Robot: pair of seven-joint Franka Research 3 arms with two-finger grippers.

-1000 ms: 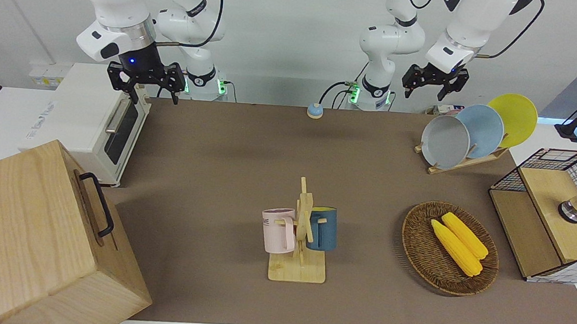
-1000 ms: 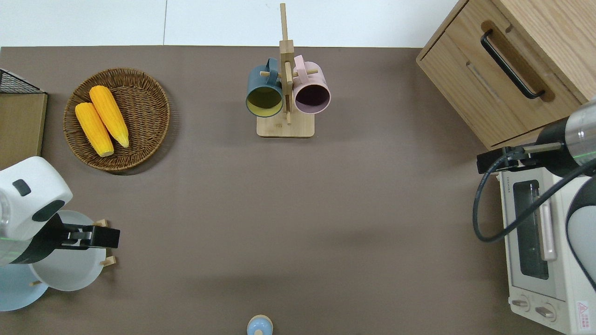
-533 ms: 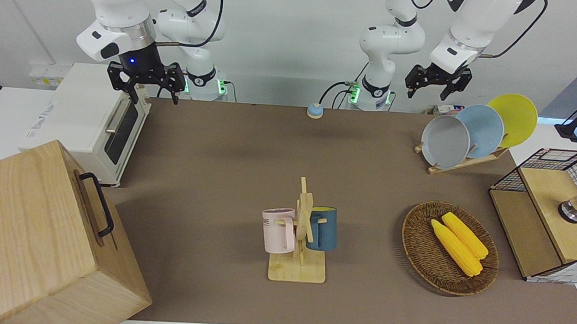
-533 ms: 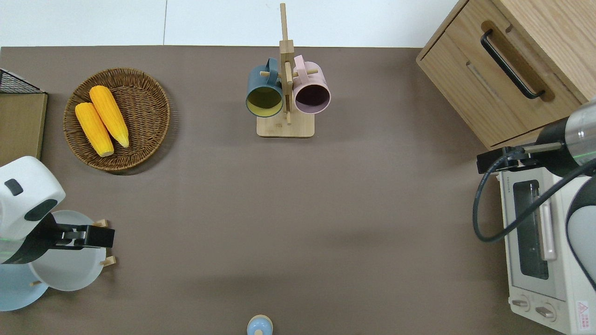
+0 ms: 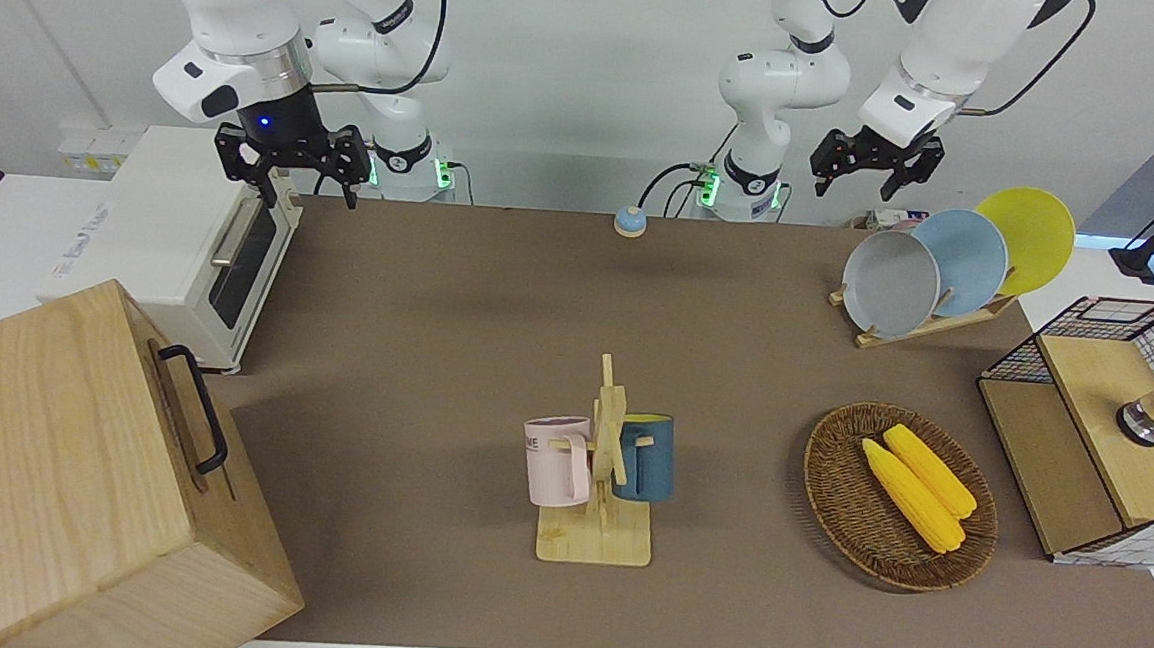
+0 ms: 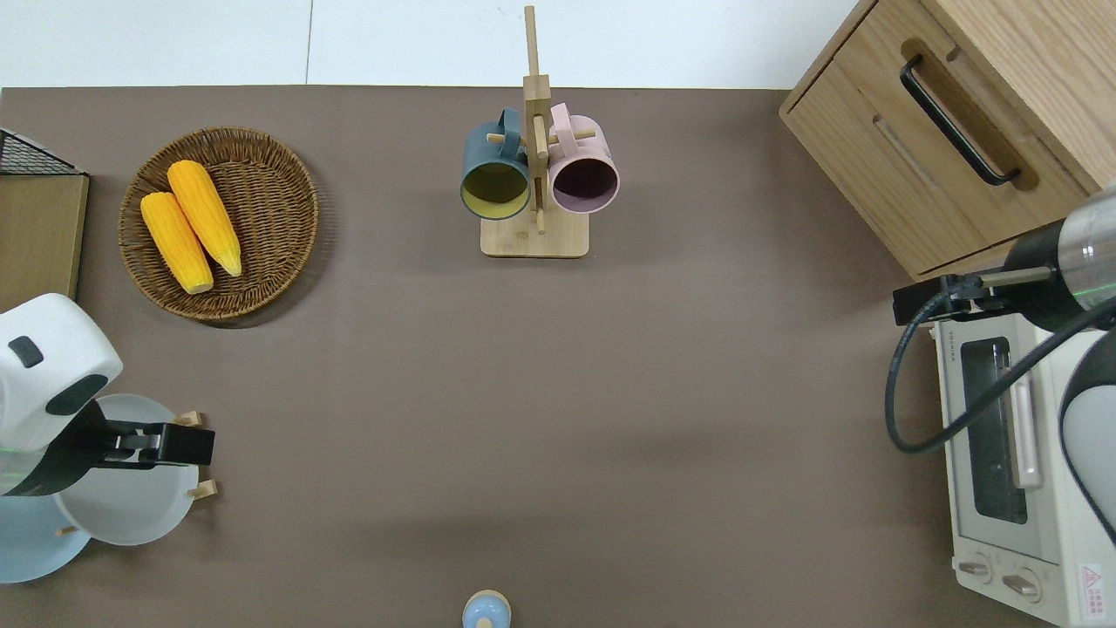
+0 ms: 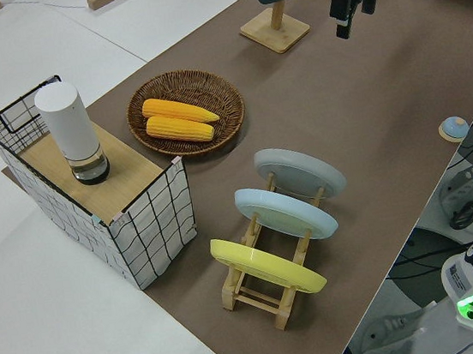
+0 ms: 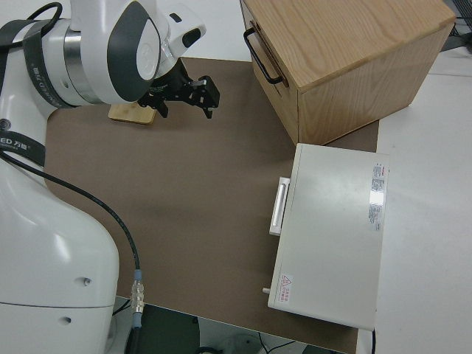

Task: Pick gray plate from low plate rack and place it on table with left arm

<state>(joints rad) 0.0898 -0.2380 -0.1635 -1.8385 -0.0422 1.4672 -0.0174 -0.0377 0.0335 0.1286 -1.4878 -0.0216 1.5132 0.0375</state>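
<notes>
The gray plate point(image 5: 890, 283) stands slanted in the low rack point(image 5: 923, 323), at the table's point(image 5: 455, 357) edge nearest the robots, toward the left arm's end. It sits in the slot farthest from that end, with the blue plate point(image 5: 964, 262) beside it and the yellow plate point(image 5: 1028, 236) after that. The left gripper point(image 5: 877, 174) hangs in the air over the gray plate, touching nothing, its fingers point(image 5: 819, 179) spread apart. The right arm is parked, its gripper point(image 5: 291, 168) open as well.
</notes>
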